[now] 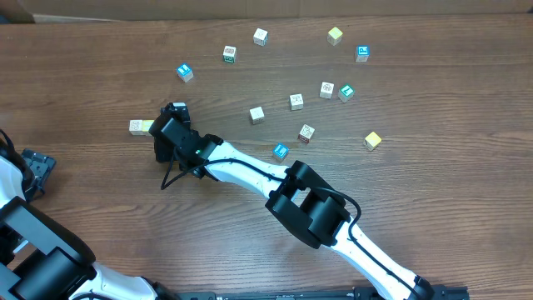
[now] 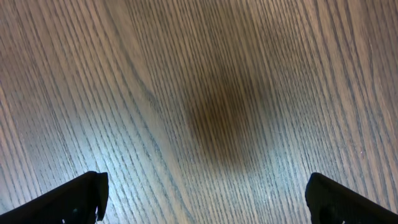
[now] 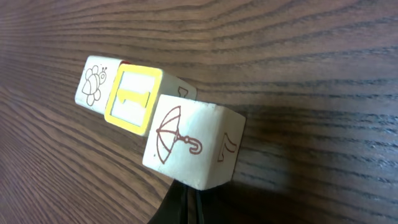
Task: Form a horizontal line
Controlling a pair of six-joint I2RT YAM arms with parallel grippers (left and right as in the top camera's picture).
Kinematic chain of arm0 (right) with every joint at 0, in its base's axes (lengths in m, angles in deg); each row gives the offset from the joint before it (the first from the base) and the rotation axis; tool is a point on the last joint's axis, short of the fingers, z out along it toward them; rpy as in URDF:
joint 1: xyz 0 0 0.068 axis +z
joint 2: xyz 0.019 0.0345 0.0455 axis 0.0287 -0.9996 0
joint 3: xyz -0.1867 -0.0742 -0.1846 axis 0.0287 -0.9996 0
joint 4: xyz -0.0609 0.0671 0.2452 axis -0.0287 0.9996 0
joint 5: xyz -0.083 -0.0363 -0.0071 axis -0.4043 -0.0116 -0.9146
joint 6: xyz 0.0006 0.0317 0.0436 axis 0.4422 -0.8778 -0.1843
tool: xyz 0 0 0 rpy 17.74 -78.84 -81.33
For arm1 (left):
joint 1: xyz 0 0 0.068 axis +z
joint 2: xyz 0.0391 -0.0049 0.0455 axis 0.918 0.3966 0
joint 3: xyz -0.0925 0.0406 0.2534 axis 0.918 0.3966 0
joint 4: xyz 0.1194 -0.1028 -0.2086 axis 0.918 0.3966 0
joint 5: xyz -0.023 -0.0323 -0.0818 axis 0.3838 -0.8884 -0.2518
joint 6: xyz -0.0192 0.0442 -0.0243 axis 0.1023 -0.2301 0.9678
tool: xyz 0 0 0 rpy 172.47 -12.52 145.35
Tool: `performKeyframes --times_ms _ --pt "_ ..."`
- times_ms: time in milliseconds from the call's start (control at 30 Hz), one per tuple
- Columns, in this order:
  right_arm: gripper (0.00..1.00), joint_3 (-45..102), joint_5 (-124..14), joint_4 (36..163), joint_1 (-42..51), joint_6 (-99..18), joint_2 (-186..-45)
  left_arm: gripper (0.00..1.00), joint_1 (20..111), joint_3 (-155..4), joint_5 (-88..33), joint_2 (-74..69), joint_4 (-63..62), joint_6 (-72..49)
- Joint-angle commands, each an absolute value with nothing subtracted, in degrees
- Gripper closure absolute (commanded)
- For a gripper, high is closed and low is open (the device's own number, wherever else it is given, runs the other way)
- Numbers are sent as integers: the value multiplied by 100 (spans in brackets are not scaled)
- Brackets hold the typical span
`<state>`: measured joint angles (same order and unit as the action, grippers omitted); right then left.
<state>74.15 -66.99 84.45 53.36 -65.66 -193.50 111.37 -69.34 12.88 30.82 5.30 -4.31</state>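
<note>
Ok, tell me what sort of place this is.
Probably a robotics lab bench, though no room shows: two white-and-black robot arms sit at a wood-grain table scattered with small printed cubes.

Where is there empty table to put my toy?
Bare wooden table lies upper left, above the short white-and-yellow cube row and left of the blue printed cube. More lies below the loose yellow cube. Scattered cubes crowd the upper middle.
</note>
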Motion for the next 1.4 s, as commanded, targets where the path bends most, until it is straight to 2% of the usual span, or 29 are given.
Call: performKeyframes --times_ms 0,1367 --pt "96 7325 -6808 8381 5318 -6541 -19514 0 11150 -6897 1406 3161 526 -453" --pt "96 7325 -6926 8065 5294 -6544 -19514 1 11150 -6897 1406 3161 526 -453"
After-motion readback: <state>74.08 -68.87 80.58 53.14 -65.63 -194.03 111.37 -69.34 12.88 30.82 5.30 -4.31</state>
